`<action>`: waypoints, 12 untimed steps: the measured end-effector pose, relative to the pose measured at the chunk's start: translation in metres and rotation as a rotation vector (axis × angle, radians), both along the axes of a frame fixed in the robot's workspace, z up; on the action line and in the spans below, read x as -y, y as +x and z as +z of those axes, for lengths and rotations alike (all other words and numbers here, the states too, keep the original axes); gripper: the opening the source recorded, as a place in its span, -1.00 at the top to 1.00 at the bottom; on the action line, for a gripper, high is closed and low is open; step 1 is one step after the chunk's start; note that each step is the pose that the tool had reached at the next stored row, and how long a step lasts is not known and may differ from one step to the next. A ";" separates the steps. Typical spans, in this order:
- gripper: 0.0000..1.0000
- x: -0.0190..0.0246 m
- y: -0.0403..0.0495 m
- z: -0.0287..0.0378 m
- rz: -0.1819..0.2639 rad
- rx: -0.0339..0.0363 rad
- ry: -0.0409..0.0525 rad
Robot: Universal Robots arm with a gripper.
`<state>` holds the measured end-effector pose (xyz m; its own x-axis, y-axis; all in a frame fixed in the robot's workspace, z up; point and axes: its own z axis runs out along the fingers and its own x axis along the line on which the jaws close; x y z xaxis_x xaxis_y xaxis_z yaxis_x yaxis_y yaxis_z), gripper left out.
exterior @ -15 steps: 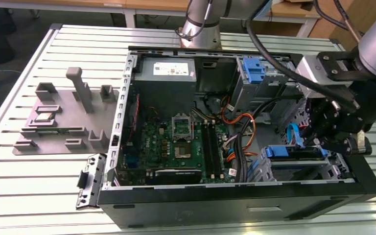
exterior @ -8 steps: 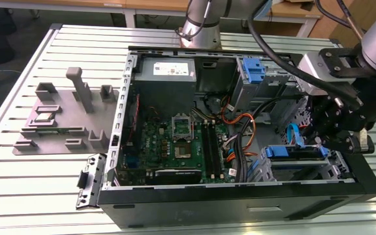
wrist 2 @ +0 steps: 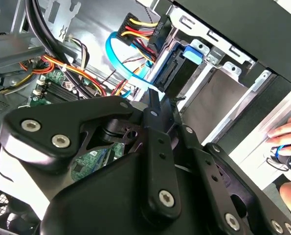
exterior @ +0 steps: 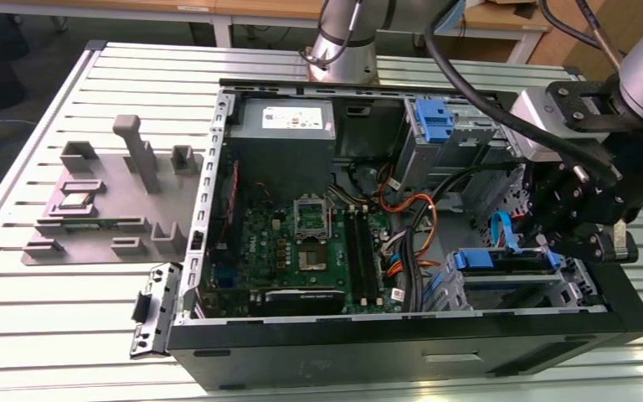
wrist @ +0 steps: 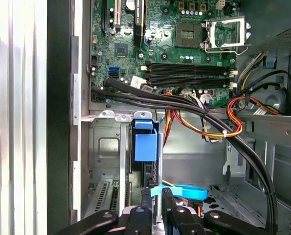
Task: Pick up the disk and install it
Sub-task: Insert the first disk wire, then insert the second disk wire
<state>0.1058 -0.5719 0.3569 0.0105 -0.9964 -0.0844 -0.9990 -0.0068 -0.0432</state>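
Observation:
The disk (exterior: pixel 505 260), with its bright blue frame, sits in the drive bay at the case's near corner on the exterior view's right. In the first wrist view the disk (wrist: pixel 145 145) stands edge-on in the bay slot, just ahead of my gripper (wrist: pixel 157 198). In the second wrist view its blue end (wrist 2: pixel 194 53) lies deep in the bay. My gripper (exterior: pixel 547 241) hangs right over the disk's outer end, its black fingers (wrist 2: pixel 155 105) drawn close together with only a thin gap and nothing between them. I cannot tell whether they touch the disk.
A blue data cable (wrist: pixel 180 192) loops beside the fingertips. Orange, yellow and black wires (wrist: pixel 209 122) cross above the bay. The motherboard (exterior: pixel 305 243), power-supply box (exterior: pixel 285 121) and a blue latch (exterior: pixel 434 121) lie inside the case. A hand (wrist 2: pixel 288 142) rests outside the case wall.

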 end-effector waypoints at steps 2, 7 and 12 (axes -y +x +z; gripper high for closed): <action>0.53 0.0001 0.0000 0.0009 0.000 0.0000 -0.0001; 0.53 0.0000 0.0001 0.0023 0.000 -0.0001 0.0001; 0.53 0.0000 0.0003 0.0024 0.000 -0.0003 0.0010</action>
<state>0.1060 -0.5718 0.3593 0.0106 -0.9963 -0.0853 -0.9991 -0.0069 -0.0429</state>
